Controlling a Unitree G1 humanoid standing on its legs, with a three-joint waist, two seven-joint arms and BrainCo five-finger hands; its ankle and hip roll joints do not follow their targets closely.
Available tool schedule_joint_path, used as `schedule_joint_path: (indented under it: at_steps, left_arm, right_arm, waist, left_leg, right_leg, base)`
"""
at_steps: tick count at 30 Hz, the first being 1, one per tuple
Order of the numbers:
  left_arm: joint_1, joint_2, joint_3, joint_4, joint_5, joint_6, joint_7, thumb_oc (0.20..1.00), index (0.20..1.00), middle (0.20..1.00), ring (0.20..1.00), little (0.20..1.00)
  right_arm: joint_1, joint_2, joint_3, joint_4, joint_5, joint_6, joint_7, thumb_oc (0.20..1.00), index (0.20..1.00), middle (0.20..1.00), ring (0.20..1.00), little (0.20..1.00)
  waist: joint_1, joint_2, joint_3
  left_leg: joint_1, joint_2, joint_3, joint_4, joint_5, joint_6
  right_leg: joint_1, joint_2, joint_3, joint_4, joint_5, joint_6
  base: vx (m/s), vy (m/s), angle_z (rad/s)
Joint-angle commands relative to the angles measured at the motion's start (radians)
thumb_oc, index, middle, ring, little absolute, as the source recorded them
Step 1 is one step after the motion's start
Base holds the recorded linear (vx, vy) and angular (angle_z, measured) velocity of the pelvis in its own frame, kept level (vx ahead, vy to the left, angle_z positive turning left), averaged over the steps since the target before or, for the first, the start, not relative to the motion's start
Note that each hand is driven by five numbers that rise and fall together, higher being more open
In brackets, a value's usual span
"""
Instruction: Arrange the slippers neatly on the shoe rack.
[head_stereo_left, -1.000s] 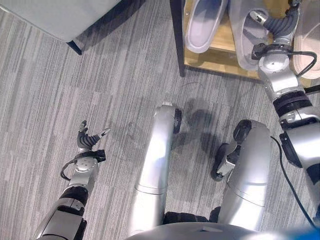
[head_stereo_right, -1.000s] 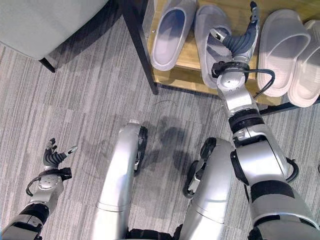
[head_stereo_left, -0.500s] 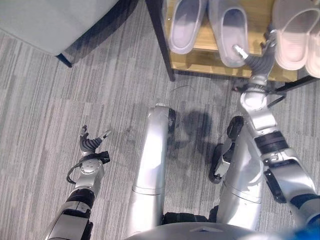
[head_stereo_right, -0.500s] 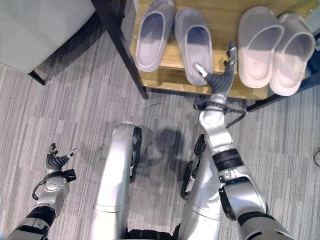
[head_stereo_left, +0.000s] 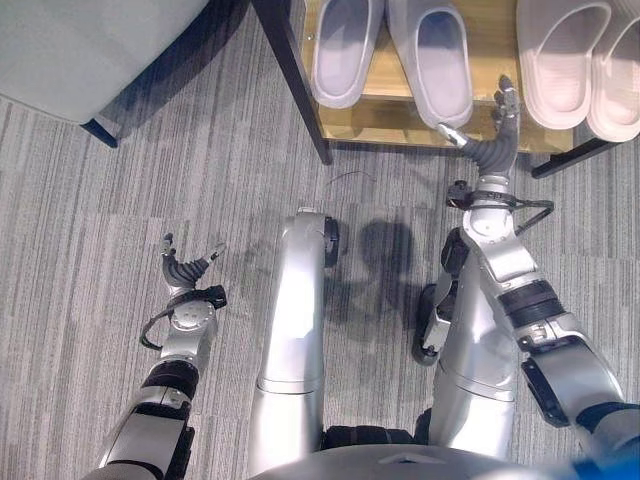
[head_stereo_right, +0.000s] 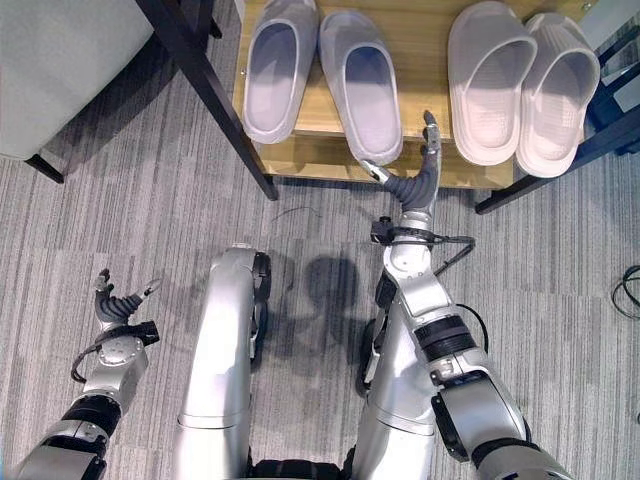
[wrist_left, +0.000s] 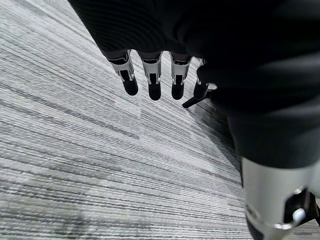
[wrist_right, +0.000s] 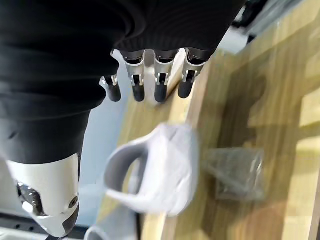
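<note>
Now right hand (head_stereo_right: 408, 186) open, empty, near slippers (head_stereo_right: 368, 84).

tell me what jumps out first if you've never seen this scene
Two pairs of slippers sit side by side on the wooden rack at the top: a lilac pair to the left and a pale pink pair to the right. The right hand is raised open at the rack's front edge, holding nothing. The left hand hangs open over the grey carpet, far from the rack.
</note>
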Motion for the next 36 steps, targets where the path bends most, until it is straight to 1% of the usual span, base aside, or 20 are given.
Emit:
schedule_joint_path:
  at_steps: [1, 4, 6, 8, 15, 18, 19, 24, 25, 28, 32, 35, 36]
  left_arm:
    - [0.016, 0.010, -0.027, 0.003, 0.040, -0.019, 0.041, 1.000, 1.000, 1.000, 1.000, 1.000]
    - [0.009, 0.011, -0.032, 0.006, 0.058, -0.010, 0.053, 1.000, 1.000, 1.000, 1.000, 1.000]
    - [0.006, 0.009, -0.034, 0.009, 0.059, -0.010, 0.054, 1.000, 1.000, 1.000, 1.000, 1.000]
    - [-0.011, 0.013, -0.046, 0.028, 0.062, -0.009, 0.057, 1.000, 1.000, 1.000, 1.000, 1.000]
    - [-0.037, 0.013, -0.054, 0.072, 0.041, -0.021, 0.052, 1.000, 1.000, 1.000, 1.000, 1.000]
    - [-0.037, 0.013, -0.054, 0.072, 0.041, -0.021, 0.052, 1.000, 1.000, 1.000, 1.000, 1.000]
    - [-0.040, 0.019, -0.053, 0.079, 0.030, -0.020, 0.045, 1.000, 1.000, 1.000, 1.000, 1.000]
    - [-0.059, 0.029, -0.051, 0.103, 0.029, -0.020, 0.041, 1.000, 1.000, 1.000, 1.000, 1.000]
    - [-0.066, 0.033, -0.051, 0.105, 0.023, -0.022, 0.036, 1.000, 1.000, 1.000, 1.000, 1.000]
    - [-0.067, 0.038, -0.053, 0.102, 0.010, -0.023, 0.029, 1.000, 1.000, 1.000, 1.000, 1.000]
    - [-0.051, 0.025, -0.048, 0.100, 0.003, -0.026, 0.025, 1.000, 1.000, 1.000, 1.000, 1.000]
    - [-0.030, 0.017, -0.035, 0.079, 0.015, -0.027, 0.034, 1.000, 1.000, 1.000, 1.000, 1.000]
    - [-0.029, 0.017, -0.036, 0.078, 0.015, -0.027, 0.034, 1.000, 1.000, 1.000, 1.000, 1.000]
  right_arm:
    - [-0.063, 0.026, 0.003, -0.097, -0.035, -0.053, 0.009, 1.000, 1.000, 1.000, 1.000, 1.000]
    - [-0.068, 0.046, 0.049, -0.100, -0.046, -0.047, 0.032, 1.000, 1.000, 1.000, 1.000, 1.000]
    - [-0.075, 0.051, 0.057, -0.092, -0.046, -0.048, 0.034, 1.000, 1.000, 1.000, 1.000, 1.000]
    - [-0.110, 0.059, 0.085, -0.055, -0.057, -0.042, 0.038, 1.000, 1.000, 1.000, 1.000, 1.000]
    - [-0.192, 0.070, 0.096, 0.059, -0.035, -0.035, 0.035, 1.000, 1.000, 1.000, 1.000, 1.000]
    - [-0.192, 0.070, 0.096, 0.059, -0.035, -0.035, 0.035, 1.000, 1.000, 1.000, 1.000, 1.000]
    - [-0.213, 0.080, 0.098, 0.074, 0.036, -0.050, 0.054, 1.000, 1.000, 1.000, 1.000, 1.000]
    - [-0.224, 0.074, 0.127, 0.083, 0.049, -0.049, 0.089, 1.000, 1.000, 1.000, 1.000, 1.000]
    - [-0.240, 0.080, 0.131, 0.101, 0.081, -0.057, 0.103, 1.000, 1.000, 1.000, 1.000, 1.000]
    - [-0.262, 0.081, 0.140, 0.113, 0.094, -0.055, 0.107, 1.000, 1.000, 1.000, 1.000, 1.000]
    - [-0.240, 0.080, 0.127, 0.097, 0.088, -0.056, 0.100, 1.000, 1.000, 1.000, 1.000, 1.000]
    - [-0.169, 0.066, 0.066, 0.001, 0.074, -0.090, 0.064, 1.000, 1.000, 1.000, 1.000, 1.000]
    - [-0.167, 0.065, 0.065, -0.001, 0.073, -0.089, 0.064, 1.000, 1.000, 1.000, 1.000, 1.000]
  waist:
    - [0.047, -0.020, -0.020]
    - [0.045, -0.019, -0.021]
    - [0.046, -0.018, -0.020]
    - [0.049, -0.013, -0.020]
    - [0.054, -0.006, -0.020]
    - [0.054, -0.006, -0.020]
    - [0.059, -0.004, -0.020]
    - [0.059, -0.007, -0.020]
    - [0.061, -0.006, -0.020]
    - [0.064, -0.006, -0.020]
    - [0.063, -0.009, -0.020]
    - [0.056, -0.012, -0.020]
    - [0.056, -0.012, -0.020]
  left_leg:
    - [0.052, -0.043, -0.099, 0.018, -0.069, 0.048]
    - [0.052, -0.043, -0.101, 0.028, -0.070, 0.047]
    - [0.052, -0.043, -0.102, 0.030, -0.070, 0.047]
    - [0.052, -0.042, -0.098, 0.030, -0.071, 0.048]
    - [0.052, -0.044, -0.093, 0.023, -0.067, 0.044]
    - [0.052, -0.044, -0.093, 0.023, -0.067, 0.044]
    - [0.052, -0.047, -0.094, 0.022, -0.065, 0.037]
    - [0.052, -0.048, -0.096, 0.028, -0.065, 0.034]
    - [0.052, -0.050, -0.097, 0.030, -0.065, 0.033]
    - [0.052, -0.051, -0.098, 0.027, -0.064, 0.031]
    - [0.052, -0.050, -0.096, 0.028, -0.064, 0.030]
    - [0.052, -0.052, -0.097, 0.033, -0.064, 0.030]
    - [0.052, -0.052, -0.097, 0.033, -0.064, 0.030]
  right_leg:
    - [0.063, -0.057, 0.063, 0.054, 0.121, -0.033]
    - [0.058, -0.055, 0.065, 0.066, 0.123, -0.034]
    - [0.058, -0.054, 0.067, 0.067, 0.124, -0.034]
    - [0.054, -0.052, 0.074, 0.066, 0.127, -0.032]
    - [0.065, -0.058, 0.077, 0.061, 0.133, -0.029]
    - [0.065, -0.058, 0.077, 0.061, 0.133, -0.029]
    - [0.073, -0.058, 0.083, 0.066, 0.138, -0.026]
    - [0.076, -0.059, 0.088, 0.070, 0.142, -0.024]
    - [0.076, -0.060, 0.089, 0.073, 0.141, -0.024]
    - [0.079, -0.061, 0.091, 0.076, 0.142, -0.024]
    - [0.081, -0.061, 0.091, 0.078, 0.144, -0.024]
    - [0.079, -0.060, 0.093, 0.081, 0.141, -0.025]
    - [0.079, -0.060, 0.093, 0.081, 0.141, -0.025]
  base:
    - [0.00, 0.000, 0.00]
    - [0.00, 0.000, 0.00]
    - [0.00, 0.000, 0.00]
    - [0.00, 0.016, 0.00]
    - [0.00, 0.004, 0.00]
    - [0.00, 0.000, 0.00]
    - [0.00, 0.000, 0.00]
    - [0.00, 0.001, 0.01]
    - [0.00, 0.000, 0.00]
    - [0.00, 0.000, 0.00]
    - [0.00, 0.000, 0.00]
    - [0.00, 0.000, 0.00]
    - [0.00, 0.000, 0.00]
